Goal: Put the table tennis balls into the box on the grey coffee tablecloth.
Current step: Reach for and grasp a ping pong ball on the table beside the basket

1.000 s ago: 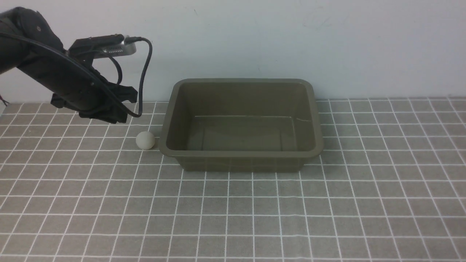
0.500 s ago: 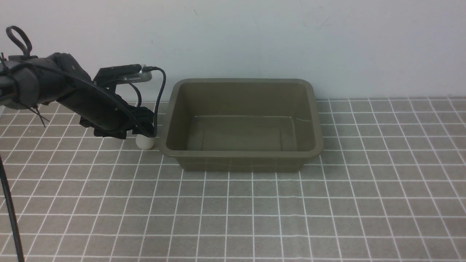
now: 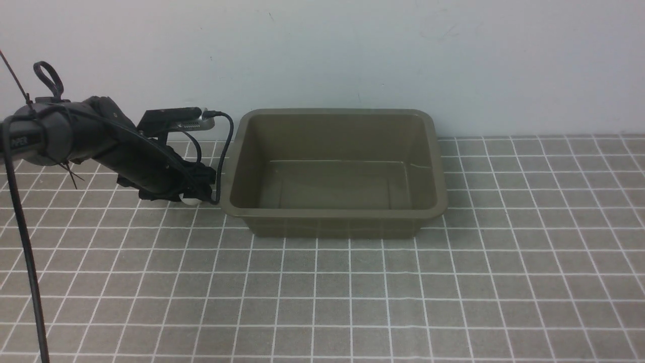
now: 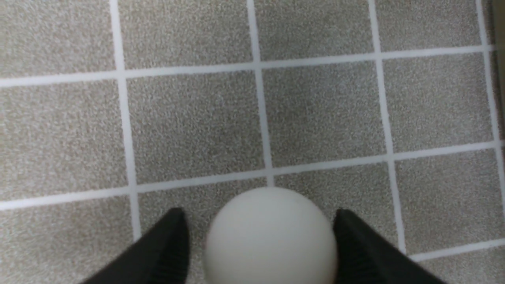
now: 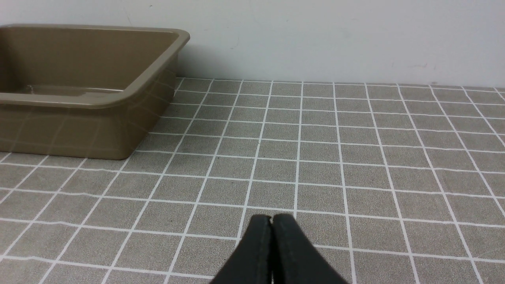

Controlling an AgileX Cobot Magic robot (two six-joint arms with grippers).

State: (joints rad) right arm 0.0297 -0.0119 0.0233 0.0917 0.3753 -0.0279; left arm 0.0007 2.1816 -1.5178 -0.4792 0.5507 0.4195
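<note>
The white table tennis ball point(image 4: 272, 236) lies on the grey coffee tablecloth point(image 3: 352, 292), just left of the olive-brown box point(image 3: 332, 214). In the front view only a sliver of the ball point(image 3: 190, 201) shows under the left arm. My left gripper point(image 4: 260, 215) is low over the cloth with its jaws open on either side of the ball; one finger point(image 4: 355, 244) is at the ball's edge, the other point(image 4: 165, 244) stands a little off it. The box is empty. My right gripper point(image 5: 271, 217) is shut and empty, well above the cloth to the right of the box point(image 5: 79, 102).
A pale wall stands right behind the box. The left arm's black cable point(image 3: 224, 151) hangs close to the box's left rim. The right arm does not show in the front view.
My left arm has come down and to the right from above the cloth, until its jaws straddle the ball. The ball has shifted slightly left; the box has not moved.
</note>
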